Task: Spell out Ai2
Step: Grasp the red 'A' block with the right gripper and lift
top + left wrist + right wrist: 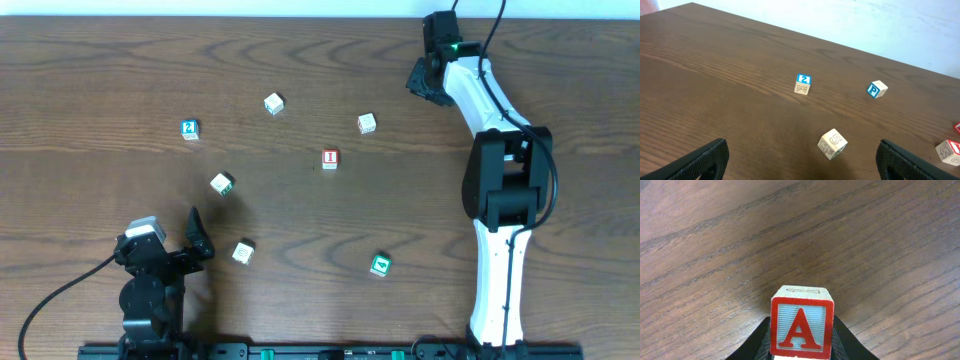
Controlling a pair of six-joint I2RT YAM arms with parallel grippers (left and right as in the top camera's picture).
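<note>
Holding: the right gripper is clamped on the A block, one finger on each side. The red letter faces the wrist camera, which probably keeps it readable for setting down.
Where the A is: toward the far right of the table, well apart from the other blocks. It cannot be told whether it rests on the wood or hangs just above it.
I block: near the middle, red letter up, not touched by either arm.
2 block: far left, blue face up, well apart from the I block.
Left gripper: fingers spread apart with nothing between them, raised at the near left, likely parked out of the way.
Spare blocks: a P block and a 5 block lie loose, along with a few others. None of them is needed for the word.
Containers: none in view; every block sits on bare wood.
Progress: the first letter is in hand and no row has been started.
</note>
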